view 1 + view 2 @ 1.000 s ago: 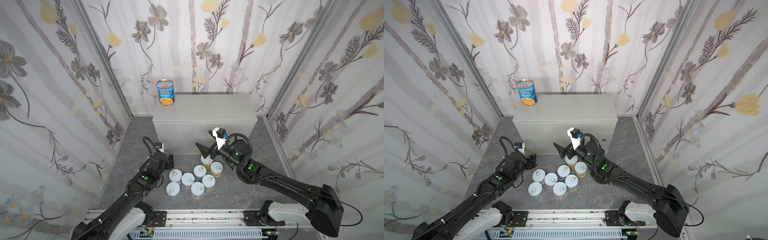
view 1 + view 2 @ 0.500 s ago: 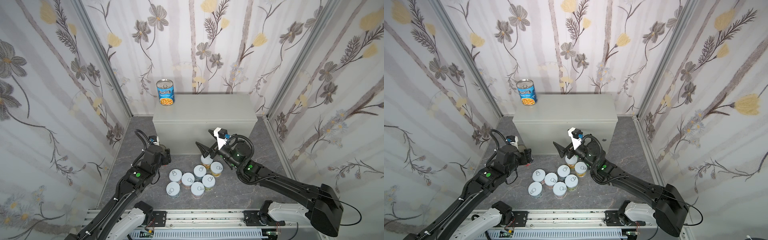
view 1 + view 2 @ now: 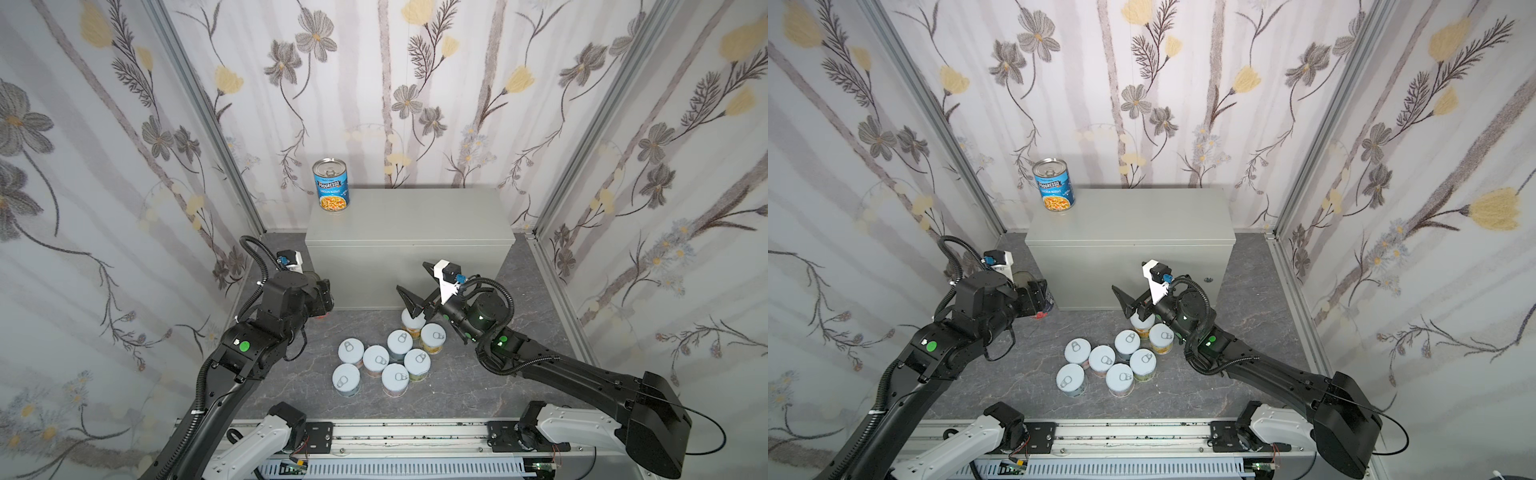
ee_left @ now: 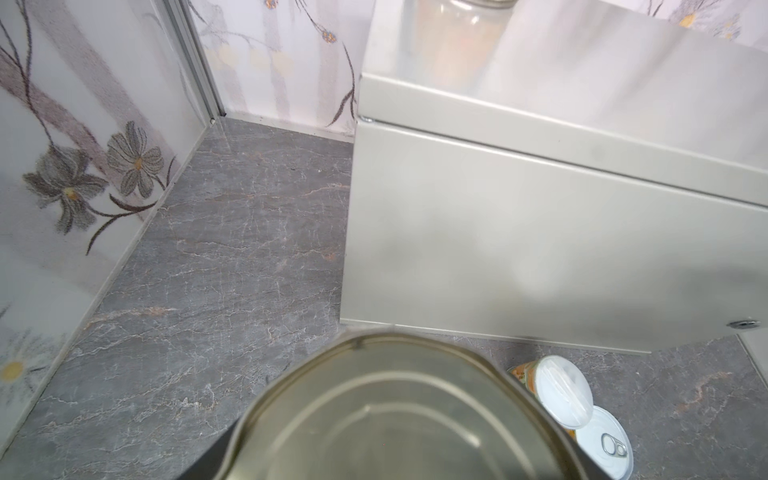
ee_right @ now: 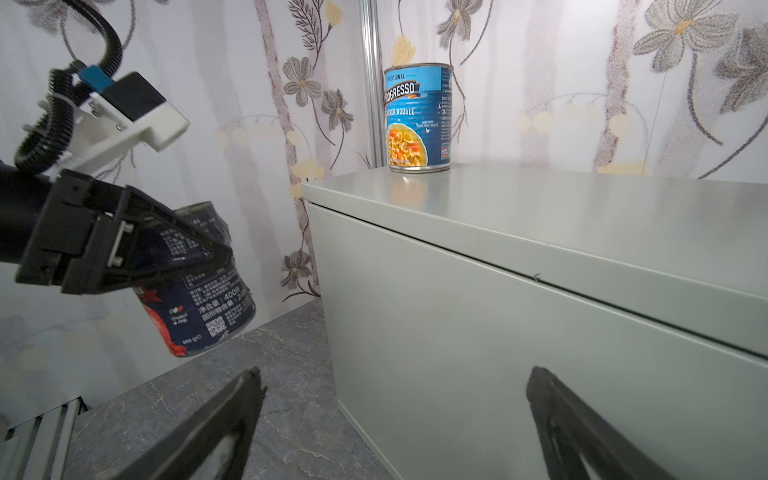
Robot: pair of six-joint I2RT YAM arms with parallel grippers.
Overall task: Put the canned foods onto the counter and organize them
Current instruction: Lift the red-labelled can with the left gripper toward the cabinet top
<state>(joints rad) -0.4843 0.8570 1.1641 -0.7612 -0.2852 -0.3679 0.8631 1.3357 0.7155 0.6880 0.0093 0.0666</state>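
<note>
Navy tomato can (image 5: 199, 291), clamped in the left claw (image 3: 1040, 296), hangs tilted off the marbled floor (image 3: 1025, 365), just beside the 8 o'clock corner of the bench (image 3: 415, 216). A second earlier this claw was lower and closer to the short cans (image 3: 376, 360). Blue soup can (image 3: 331, 185) stands upright at the bench top's 10 o'clock corner, unchanged. Right claw (image 3: 411, 276), fingers wide apart and empty, has kept its place over the 1 o'clock edge of the eight short cans clustered on the floor.
</note>
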